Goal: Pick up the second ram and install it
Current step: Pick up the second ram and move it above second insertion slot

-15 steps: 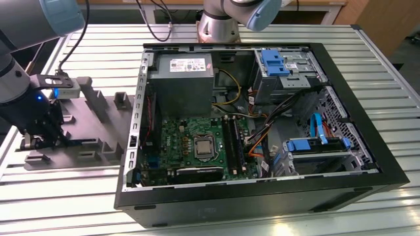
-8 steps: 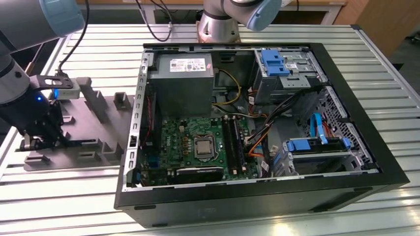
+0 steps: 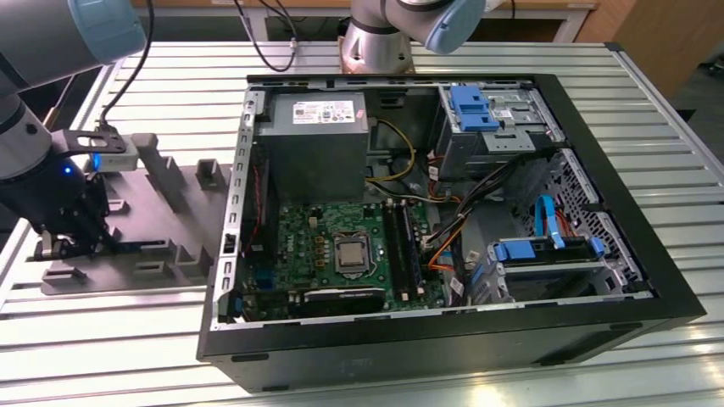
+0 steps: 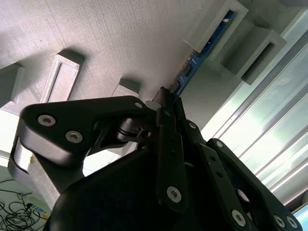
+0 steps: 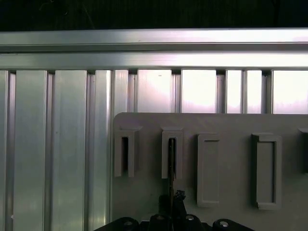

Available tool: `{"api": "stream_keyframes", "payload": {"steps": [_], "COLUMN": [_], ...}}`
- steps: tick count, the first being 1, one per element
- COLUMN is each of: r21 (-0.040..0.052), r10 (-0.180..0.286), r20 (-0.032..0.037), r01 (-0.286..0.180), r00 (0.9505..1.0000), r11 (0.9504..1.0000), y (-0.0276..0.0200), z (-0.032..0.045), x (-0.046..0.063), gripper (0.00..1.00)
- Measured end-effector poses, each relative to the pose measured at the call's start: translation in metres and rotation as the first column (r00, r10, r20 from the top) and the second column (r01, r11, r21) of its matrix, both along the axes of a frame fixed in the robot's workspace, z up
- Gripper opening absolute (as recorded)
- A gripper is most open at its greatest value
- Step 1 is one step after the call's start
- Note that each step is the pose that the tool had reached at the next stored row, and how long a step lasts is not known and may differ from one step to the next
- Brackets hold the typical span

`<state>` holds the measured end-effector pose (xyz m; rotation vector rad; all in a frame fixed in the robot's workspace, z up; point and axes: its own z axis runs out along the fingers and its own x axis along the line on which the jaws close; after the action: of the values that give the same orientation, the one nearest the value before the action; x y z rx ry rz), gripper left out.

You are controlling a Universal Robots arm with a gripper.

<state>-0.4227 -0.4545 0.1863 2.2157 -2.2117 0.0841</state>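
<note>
Black gripper [image 4: 166, 98] low at grey tray [image 4: 96, 33], tight around second ram [image 4: 191, 65]

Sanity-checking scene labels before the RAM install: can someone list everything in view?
second ram: one, blue, standing on edge in a tray slot, between the gripper's fingers
tray: one, grey, on the table, to the exterior view's left of the case
computer case: one, black, open, mid-table
motherboard: one, green, inside the case
power supply: one, grey, inside the case
drive brackets: two, blue, inside the case at the exterior view's right
table: one, silver slats, under everything
arms: two, grey, one over the tray, one behind the case
gripper: one, black, shut on the second ram
</note>
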Motion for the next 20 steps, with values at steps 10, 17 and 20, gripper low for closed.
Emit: {"api": "stream_keyframes", "payload": {"steps": [10,17,20], "r21": [0.0,0.0,0.0], "r10": [-0.001,-0.001,-0.001], "r20": [0.0,0.0,0.0001], "r01": [0.001,0.001,0.001], "r00": [1.0,1.0,1.0], "r11": [1.0,1.0,1.0], "y": [0.0,0.0,0.0], "z": [0.0053,0.0142,0.0191], "x": [0.0,0.0,0.0], "gripper": [0.14,0.14,0.14]}}
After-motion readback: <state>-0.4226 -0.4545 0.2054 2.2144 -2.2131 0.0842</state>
